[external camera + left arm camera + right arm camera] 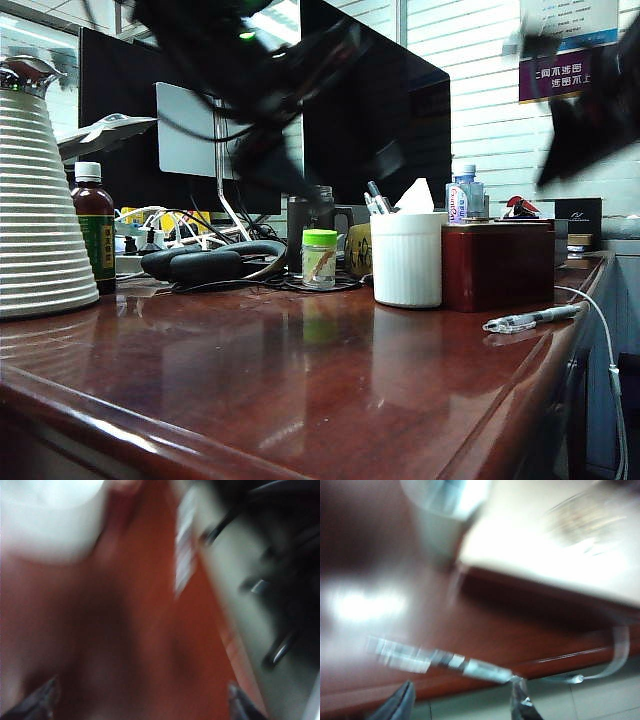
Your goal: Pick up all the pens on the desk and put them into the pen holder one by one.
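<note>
The glossy reddish-brown wooden bench [300, 380] runs from the near left to the far right. At its far left stands a big white ribbed cone-shaped jug [40, 210], with a dark brown bottle [94, 230] just beside it. Black monitors [380, 110] fill the back. Right of centre a dark red box [497, 262] stands against the white ribbed cylindrical pen holder [406, 258], which already carries two pens and a white tissue. A small green-capped jar [319, 258] stands left of the holder. The clear-and-silver pen [530, 319] lies on the bench near the right edge, beside a white cable [600, 330].

The left arm is a dark blur high above the holder; its left tool [142, 700] has its jaws spread wide, with nothing between them. The right arm hangs blurred at upper right; the right tool [462, 700] stands part open high above the clear-and-silver pen, not gripping it.
</note>
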`<state>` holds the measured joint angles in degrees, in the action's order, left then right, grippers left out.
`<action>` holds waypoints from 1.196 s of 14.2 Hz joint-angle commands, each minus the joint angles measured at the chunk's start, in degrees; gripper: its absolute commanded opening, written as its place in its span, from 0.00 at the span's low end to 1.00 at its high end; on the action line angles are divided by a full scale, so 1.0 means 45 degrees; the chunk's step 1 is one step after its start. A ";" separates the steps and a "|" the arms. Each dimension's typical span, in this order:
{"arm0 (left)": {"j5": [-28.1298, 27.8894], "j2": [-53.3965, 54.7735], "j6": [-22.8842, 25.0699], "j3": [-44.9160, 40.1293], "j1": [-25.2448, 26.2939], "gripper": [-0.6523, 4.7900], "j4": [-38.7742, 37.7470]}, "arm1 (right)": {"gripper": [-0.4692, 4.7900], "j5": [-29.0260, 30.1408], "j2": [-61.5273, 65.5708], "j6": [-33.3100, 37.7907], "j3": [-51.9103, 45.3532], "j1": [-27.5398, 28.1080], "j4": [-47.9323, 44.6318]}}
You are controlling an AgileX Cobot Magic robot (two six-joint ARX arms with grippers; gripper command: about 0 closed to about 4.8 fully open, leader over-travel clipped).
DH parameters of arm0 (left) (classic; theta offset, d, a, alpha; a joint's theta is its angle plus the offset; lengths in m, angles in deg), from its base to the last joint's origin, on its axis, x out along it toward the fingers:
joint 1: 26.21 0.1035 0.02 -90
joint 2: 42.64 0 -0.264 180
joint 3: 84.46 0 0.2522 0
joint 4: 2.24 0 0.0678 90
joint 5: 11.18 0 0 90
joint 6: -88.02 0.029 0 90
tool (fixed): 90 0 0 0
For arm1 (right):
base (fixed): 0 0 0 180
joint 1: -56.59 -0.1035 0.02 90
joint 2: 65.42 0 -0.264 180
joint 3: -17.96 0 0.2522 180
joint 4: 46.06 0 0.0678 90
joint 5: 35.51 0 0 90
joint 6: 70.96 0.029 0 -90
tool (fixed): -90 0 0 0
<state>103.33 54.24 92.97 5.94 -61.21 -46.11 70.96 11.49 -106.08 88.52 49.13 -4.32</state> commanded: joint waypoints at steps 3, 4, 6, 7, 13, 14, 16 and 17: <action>-0.0928 -0.0039 0.0151 0.0034 -0.0034 0.98 -0.2997 | 0.57 -0.0019 0.1423 -0.5139 0.0058 -0.0078 -0.0155; -0.0923 -0.0039 0.0253 0.0034 -0.0029 0.98 -0.3298 | 0.57 -0.0296 0.1681 -0.5994 0.0058 -0.0078 -0.0243; -0.0928 -0.0039 0.0491 0.0029 -0.0029 0.98 -0.3823 | 0.57 -0.0495 0.2011 -0.6343 0.0063 -0.0223 -0.0102; -0.0923 -0.0039 0.0486 -0.0024 -0.0029 0.98 -0.3983 | 0.58 -0.0500 0.2011 -0.6343 0.0058 -0.0374 0.0262; -0.0976 -0.0029 0.0806 -0.0029 -0.0024 0.98 -0.3842 | 0.63 -0.0636 0.2623 -0.6625 0.0058 -0.0894 0.0369; -0.0976 -0.0024 0.0806 -0.0029 -0.0024 0.98 -0.3759 | 0.63 -0.0656 0.2924 -0.6620 0.0063 -0.0894 0.0262; -0.0981 -0.0024 0.0806 -0.0029 -0.0024 0.98 -0.3657 | 0.63 -0.0879 0.3424 -0.6625 0.0063 -0.0894 -0.0019; -0.0981 -0.0024 0.0806 -0.0029 -0.0024 0.98 -0.3541 | 0.63 -0.0889 0.3648 -0.6620 0.0068 -0.0894 -0.0287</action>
<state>98.92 54.31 96.18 5.79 -61.21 -63.09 67.20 27.49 -135.78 88.67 45.20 -4.01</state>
